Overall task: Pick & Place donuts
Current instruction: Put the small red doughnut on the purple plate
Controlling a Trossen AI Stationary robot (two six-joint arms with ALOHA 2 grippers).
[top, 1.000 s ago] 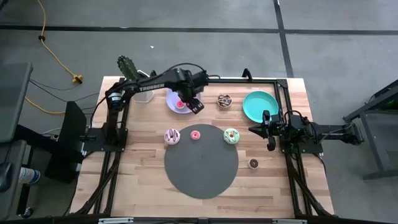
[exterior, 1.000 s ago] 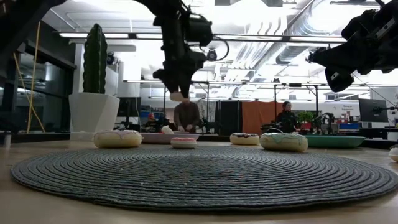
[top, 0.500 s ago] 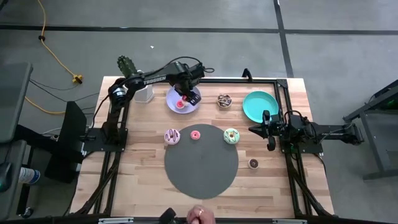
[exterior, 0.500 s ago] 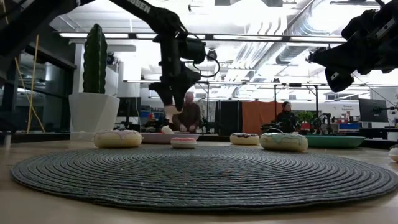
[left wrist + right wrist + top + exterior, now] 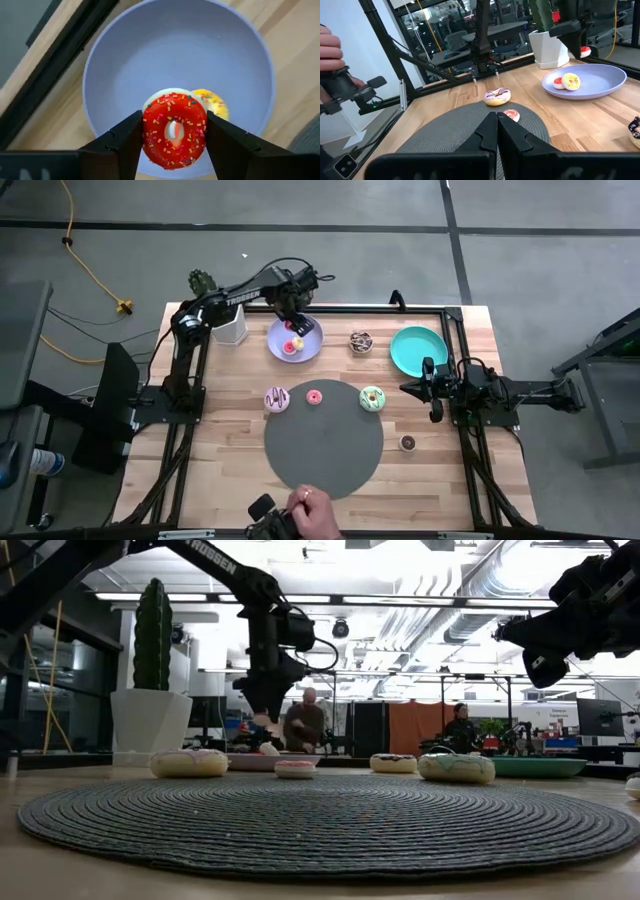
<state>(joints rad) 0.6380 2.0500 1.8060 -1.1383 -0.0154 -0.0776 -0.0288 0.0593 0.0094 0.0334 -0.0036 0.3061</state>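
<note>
Donuts [image 5: 371, 397] dot your wooden counter [image 5: 225, 460] around the mat [image 5: 323, 437]; left hand [image 5: 172, 137] clamps a red donut [image 5: 174, 131] over the lavender plate [image 5: 125, 65], right hand [image 5: 497, 131] closed, empty.

Looks like a robotics lab in a big open industrial office — bare concrete floor [image 5: 560, 210] with a yellow cable [image 5: 85, 265] trailing across it, exposed ceiling ducts [image 5: 500, 580] and strip lights overhead. A wooden table [image 5: 230, 470] sits in a black metal frame [image 5: 470, 470], and people [image 5: 303, 726] sit at desks in the background.
</note>
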